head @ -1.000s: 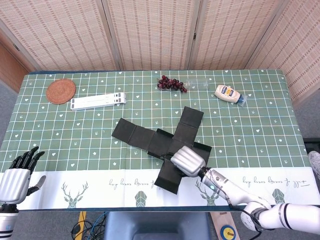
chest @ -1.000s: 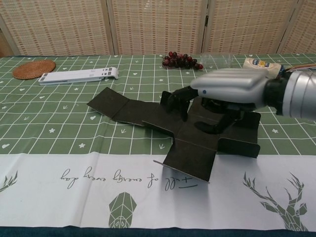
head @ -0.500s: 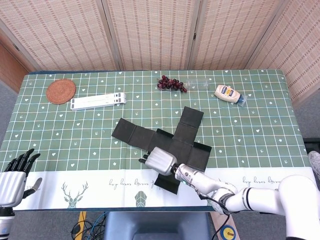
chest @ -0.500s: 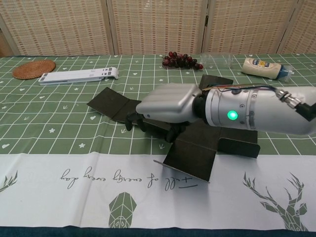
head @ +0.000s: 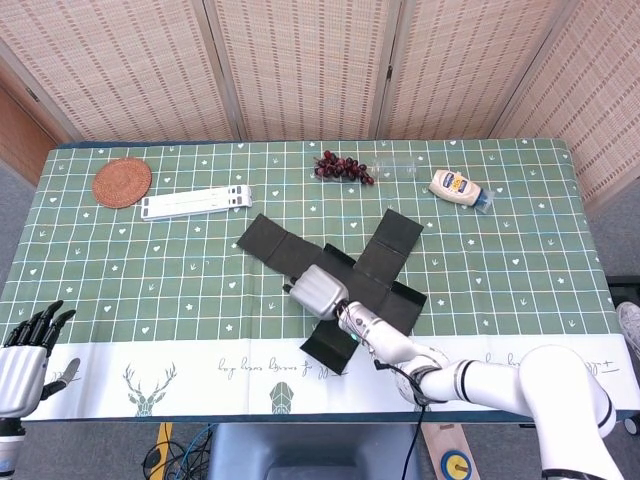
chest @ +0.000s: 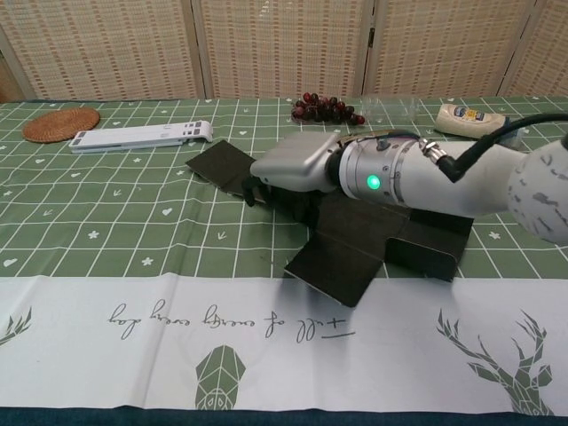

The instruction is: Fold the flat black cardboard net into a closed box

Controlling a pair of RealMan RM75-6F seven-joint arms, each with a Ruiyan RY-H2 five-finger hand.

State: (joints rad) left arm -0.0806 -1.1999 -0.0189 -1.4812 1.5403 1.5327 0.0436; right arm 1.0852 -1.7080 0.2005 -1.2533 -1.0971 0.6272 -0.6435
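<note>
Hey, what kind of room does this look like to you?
Probably a staged home-style test room: a table under a green patterned cloth, woven folding screens behind it, and grapes and a sauce bottle set out.

Behind my table stands a folding screen of woven beige reed panels in pale wooden frames, filling the whole back of the view. The table wears a green cloth with a white grid and small white hearts, ending toward me in a white border printed with deer heads and script. Grey floor shows at the far left. The light is even and soft.
</note>
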